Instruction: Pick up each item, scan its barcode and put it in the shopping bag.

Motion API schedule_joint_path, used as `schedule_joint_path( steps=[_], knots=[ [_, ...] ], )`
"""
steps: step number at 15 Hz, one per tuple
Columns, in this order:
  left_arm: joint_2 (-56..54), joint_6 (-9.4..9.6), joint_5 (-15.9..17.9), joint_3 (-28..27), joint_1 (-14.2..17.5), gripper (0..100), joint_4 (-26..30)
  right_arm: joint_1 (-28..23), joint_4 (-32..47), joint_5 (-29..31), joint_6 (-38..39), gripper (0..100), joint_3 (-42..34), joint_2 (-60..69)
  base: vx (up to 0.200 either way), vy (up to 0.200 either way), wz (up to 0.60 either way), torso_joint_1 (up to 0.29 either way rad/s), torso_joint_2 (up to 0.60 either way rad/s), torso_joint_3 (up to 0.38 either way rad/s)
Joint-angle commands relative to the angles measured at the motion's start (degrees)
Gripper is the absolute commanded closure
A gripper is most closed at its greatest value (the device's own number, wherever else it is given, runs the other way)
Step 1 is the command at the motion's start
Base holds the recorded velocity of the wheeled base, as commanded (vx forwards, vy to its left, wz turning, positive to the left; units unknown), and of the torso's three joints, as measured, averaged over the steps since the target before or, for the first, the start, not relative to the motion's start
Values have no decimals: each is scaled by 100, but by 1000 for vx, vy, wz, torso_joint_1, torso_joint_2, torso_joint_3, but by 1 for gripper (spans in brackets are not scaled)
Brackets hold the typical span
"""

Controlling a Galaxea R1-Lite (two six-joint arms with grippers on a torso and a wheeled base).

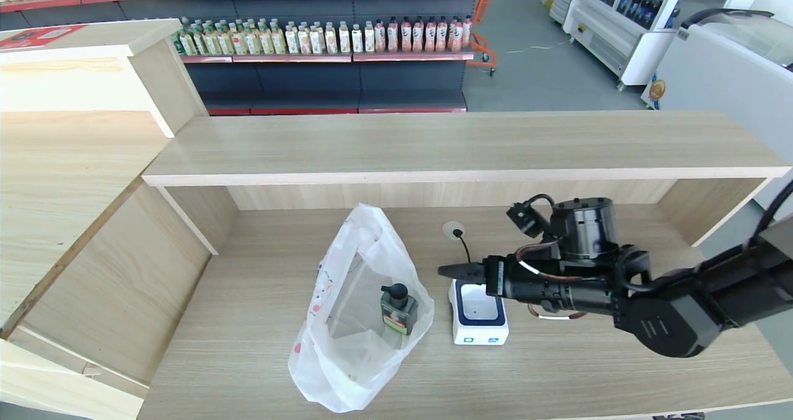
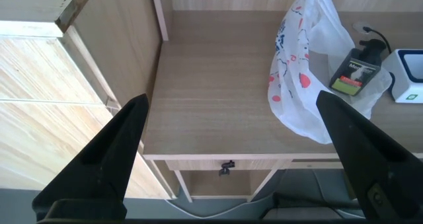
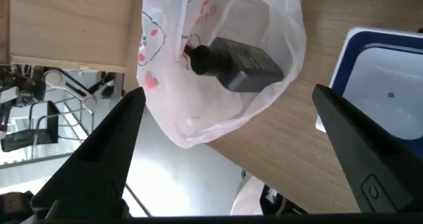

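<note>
A white plastic shopping bag (image 1: 347,345) (image 2: 297,92) (image 3: 178,98) stands open on the wooden counter. Inside it a dark pump bottle (image 1: 398,308) (image 2: 355,69) (image 3: 244,65) with a green and orange label sits upright. Right of the bag lies the white barcode scanner (image 1: 478,315) (image 2: 410,75) (image 3: 383,85) with a blue-rimmed window. My right gripper (image 1: 455,272) (image 3: 229,90) hovers over the scanner's far end, pointing at the bag, open and empty. My left gripper (image 2: 232,98) hangs open above the counter's near left edge, well clear of the bag.
A black cable runs from the scanner to a round grommet hole (image 1: 453,228) at the back. A raised wooden ledge (image 1: 458,147) overhangs the rear of the counter and a side panel (image 1: 124,284) walls the left. Store shelves with bottles stand beyond.
</note>
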State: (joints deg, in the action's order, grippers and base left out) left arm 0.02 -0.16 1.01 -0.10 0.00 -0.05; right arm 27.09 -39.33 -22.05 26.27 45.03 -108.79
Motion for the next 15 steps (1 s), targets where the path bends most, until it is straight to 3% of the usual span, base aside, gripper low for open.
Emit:
schedule_joint_path(
  steps=[1, 3, 4, 13, 15],
  knots=[
    [-2, -2, -5, 1, 0, 0, -4, -889, 92, 17, -834, 0, -1190, 1703, 0, 0, 0, 0, 0, 0],
    [-2, -2, 4, 1, 0, 0, -4, -1522, 127, 237, -2249, 0, -1497, 2195, 0, 0, 0, 0, 0, 0],
    [-2, -2, 4, 1, 0, 0, -4, -1680, 109, 527, -2522, 0, -1559, 2406, 0, 0, 0, 0, 0, 0],
    [-2, -19, -5, 1, 0, 0, -4, -2129, 303, 658, -2205, 0, -2174, 3294, 0, 0, 0, 0, 0, 0],
    [-2, 7, 4, 1, 0, 0, -4, -2199, 338, 658, -2170, 0, -2165, 3294, 0, -200, 0, 2, 2, 5]
  ],
)
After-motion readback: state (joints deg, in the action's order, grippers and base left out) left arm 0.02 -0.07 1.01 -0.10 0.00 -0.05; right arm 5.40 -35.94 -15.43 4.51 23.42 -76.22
